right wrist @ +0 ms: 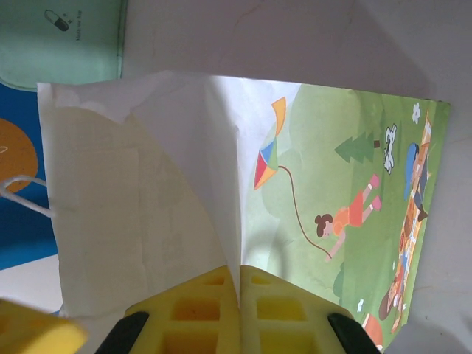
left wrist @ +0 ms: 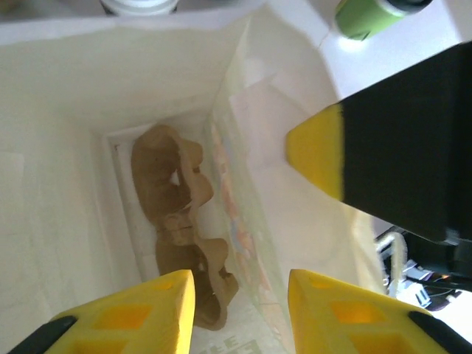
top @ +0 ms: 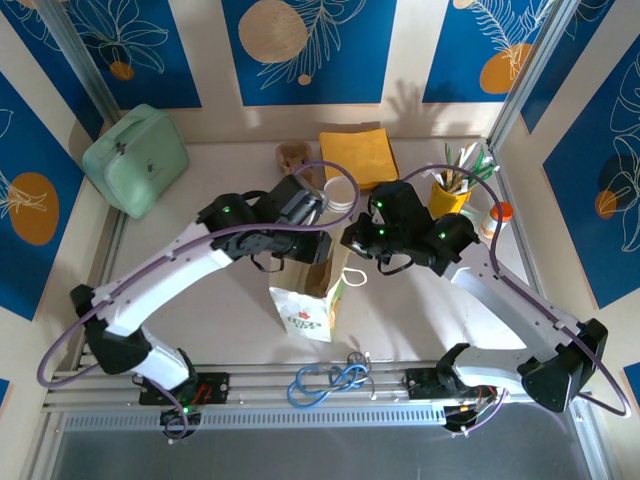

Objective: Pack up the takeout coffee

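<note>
A white paper bag (top: 303, 303) with a printed picture stands open in the middle of the table. My left gripper (top: 300, 215) hovers over its mouth, jaws apart (left wrist: 240, 310) and holding nothing. Down at the bag's bottom lies a brown cardboard cup carrier (left wrist: 177, 221). My right gripper (top: 352, 240) is shut on the bag's upper edge (right wrist: 240, 291), pinching the paper wall (right wrist: 147, 206) beside the printed side (right wrist: 346, 199). Its yellow-tipped finger (left wrist: 317, 155) shows in the left wrist view. A white-lidded cup (top: 340, 197) stands just behind the bag, between the two grippers.
A mint green case (top: 135, 160) sits at the back left. A brown lump (top: 293, 155) and a yellow paper packet (top: 358, 155) lie at the back. A yellow cup of utensils (top: 450, 192) and an orange-capped bottle (top: 497, 218) stand right. Blue cable (top: 330, 380) lies at the near edge.
</note>
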`<move>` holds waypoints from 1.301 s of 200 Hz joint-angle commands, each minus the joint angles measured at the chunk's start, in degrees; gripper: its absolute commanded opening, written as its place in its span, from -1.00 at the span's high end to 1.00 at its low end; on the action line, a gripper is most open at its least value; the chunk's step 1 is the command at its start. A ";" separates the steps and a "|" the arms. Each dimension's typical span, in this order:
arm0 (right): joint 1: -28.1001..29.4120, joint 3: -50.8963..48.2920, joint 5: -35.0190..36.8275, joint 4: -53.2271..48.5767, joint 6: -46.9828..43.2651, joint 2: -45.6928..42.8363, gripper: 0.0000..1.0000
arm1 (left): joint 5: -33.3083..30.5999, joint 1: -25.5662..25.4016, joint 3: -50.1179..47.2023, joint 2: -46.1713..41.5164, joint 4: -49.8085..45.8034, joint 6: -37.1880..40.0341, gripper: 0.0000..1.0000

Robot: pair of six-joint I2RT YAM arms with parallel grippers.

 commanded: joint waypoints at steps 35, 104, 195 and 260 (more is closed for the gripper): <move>-1.91 -3.02 -2.26 0.76 1.18 -4.08 1.00 | 3.08 -0.30 0.65 8.00 -5.45 -0.18 0.38; -2.85 -3.95 -1.87 0.52 1.69 -4.92 1.00 | 7.95 -0.50 -4.95 11.57 -2.37 0.18 0.56; -3.04 -4.13 -2.74 -0.26 0.88 -4.82 1.00 | 7.09 1.43 -9.14 14.81 2.95 0.17 0.79; -3.06 -3.70 -2.57 -1.12 0.34 -4.84 1.00 | 9.30 1.51 -12.41 17.29 6.90 0.14 0.81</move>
